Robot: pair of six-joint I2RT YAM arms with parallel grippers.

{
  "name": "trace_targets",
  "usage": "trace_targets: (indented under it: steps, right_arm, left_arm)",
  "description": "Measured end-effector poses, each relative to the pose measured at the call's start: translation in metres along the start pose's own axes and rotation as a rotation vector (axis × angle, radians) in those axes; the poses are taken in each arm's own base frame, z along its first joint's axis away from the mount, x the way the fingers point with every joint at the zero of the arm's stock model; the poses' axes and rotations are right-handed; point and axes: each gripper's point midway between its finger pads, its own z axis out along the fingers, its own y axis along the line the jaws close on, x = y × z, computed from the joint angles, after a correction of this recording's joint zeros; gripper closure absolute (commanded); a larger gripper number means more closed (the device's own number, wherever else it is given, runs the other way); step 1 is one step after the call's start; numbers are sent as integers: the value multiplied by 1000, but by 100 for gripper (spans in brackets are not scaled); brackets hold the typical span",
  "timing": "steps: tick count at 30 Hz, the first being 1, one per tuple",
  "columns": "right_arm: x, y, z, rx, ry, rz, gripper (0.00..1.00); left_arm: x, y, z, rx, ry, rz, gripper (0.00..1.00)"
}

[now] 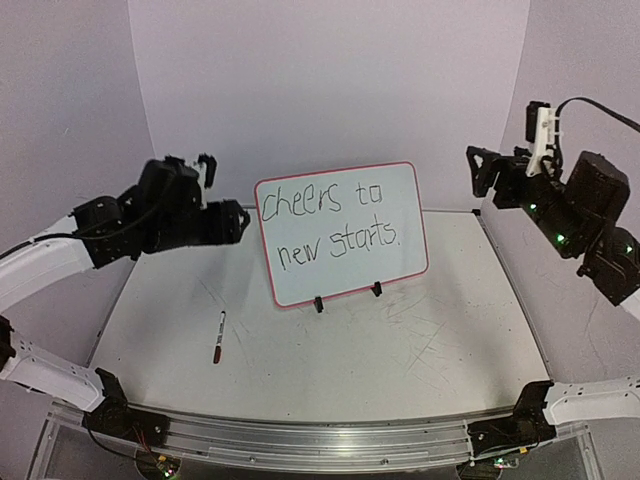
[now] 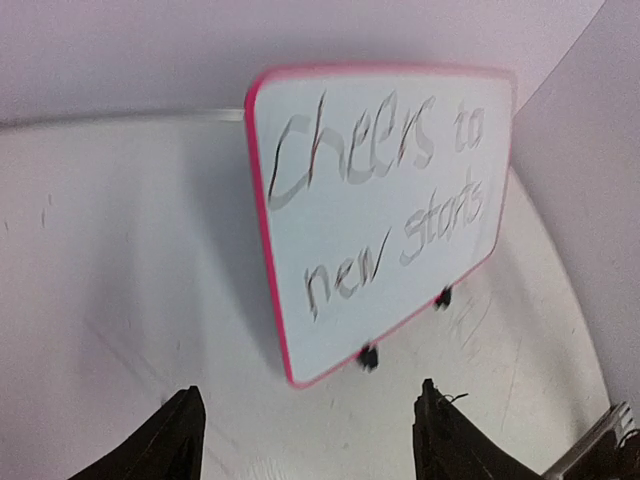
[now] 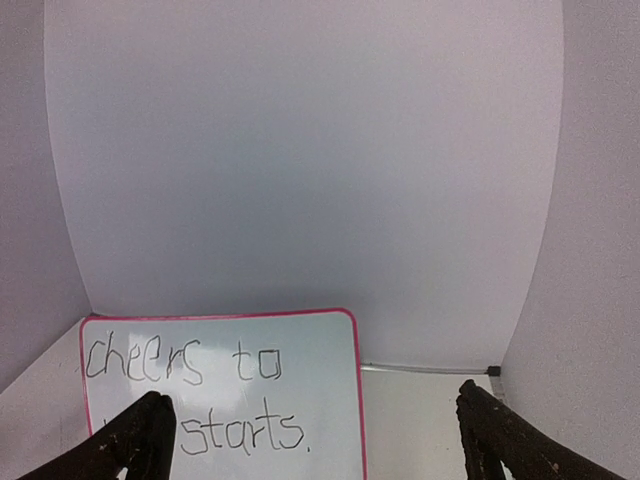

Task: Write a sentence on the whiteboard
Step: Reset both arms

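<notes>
Both pairs of jaws stand apart and hold nothing. You can see this in each wrist view, where the dark fingers sit wide with only the scene between them. Your left gripper (image 1: 238, 221) hangs just to the left of the whiteboard (image 1: 350, 282), level with its upper half and pointing at it. It shows blurred in the overhead view, so treat its exact pose as uncertain. Your right gripper (image 1: 484, 172) is up and to the right of the whiteboard, well apart from it and also turned toward it.

That board stands upright on its two black clip feet (image 1: 319, 304), leaning back a little. It sits toward the back of the table (image 1: 430, 350) with its face toward the arm bases. The sentence (image 1: 335, 225) runs across it in two lines of black lettering, "cheers to" above "new starts", with what looks like a full stop at the end. A marker (image 1: 218, 337) lies flat on the table in front of the whiteboard and to its left, apart from the board and from both grippers.

Judging by this, the writing itself looks finished and you are at the closing step, with the pen down and both hands free. The next move asks little. Draw the left arm back from the whiteboard's left edge along a path that stays outside the rim, because a nudge there could tip the board off its feet or smear the lettering. The right arm is already clear of the whiteboard.
</notes>
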Motion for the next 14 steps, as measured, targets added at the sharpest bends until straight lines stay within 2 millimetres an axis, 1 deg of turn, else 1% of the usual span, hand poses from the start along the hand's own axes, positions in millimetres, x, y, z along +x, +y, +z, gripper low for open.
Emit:
trace_targets:
  steps: [1,3,6,8,9,11,14]
  right_arm:
    - [-10,-6,-5,13,-24,8,2]
    - [-29,-17,-15,35,-65,20,2]
    - [-54,-30,-25,62,-118,39,2]
    - [-65,-35,-29,76,-142,48,2]
    - [-70,-37,-30,81,-151,52,2]
    - [-75,-41,-33,92,-164,55,2]
    - [-78,-44,-35,107,-171,50,2]
  left_arm:
    - [-29,-8,-13,24,-84,32,24]
    - [-81,-20,-45,67,-248,78,23]
    - [-135,-31,-91,110,-447,152,22]
    - [-165,-38,-119,128,-554,201,21]
    - [-178,-42,-131,135,-601,221,20]
    - [-197,-47,-149,142,-668,258,20]
    - [-210,-51,-163,139,-723,307,19]
